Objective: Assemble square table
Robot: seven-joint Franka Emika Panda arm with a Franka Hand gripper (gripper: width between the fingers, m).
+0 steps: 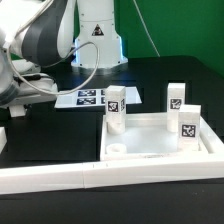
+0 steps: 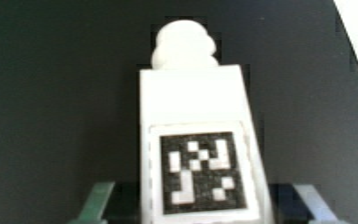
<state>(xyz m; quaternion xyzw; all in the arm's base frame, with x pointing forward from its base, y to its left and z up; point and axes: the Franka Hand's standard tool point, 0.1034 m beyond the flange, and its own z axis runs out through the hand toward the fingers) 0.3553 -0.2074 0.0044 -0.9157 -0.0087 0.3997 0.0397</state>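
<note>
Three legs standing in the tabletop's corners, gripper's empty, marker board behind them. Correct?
Not quite: the gripper isn't empty. The wrist view shows a tagged leg between its fingers. The rest holds in the exterior view: three legs upright on the tabletop, marker board behind.

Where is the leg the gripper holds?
The wrist view shows the leg clamped between the gripper fingers, above bare black table.
</note>
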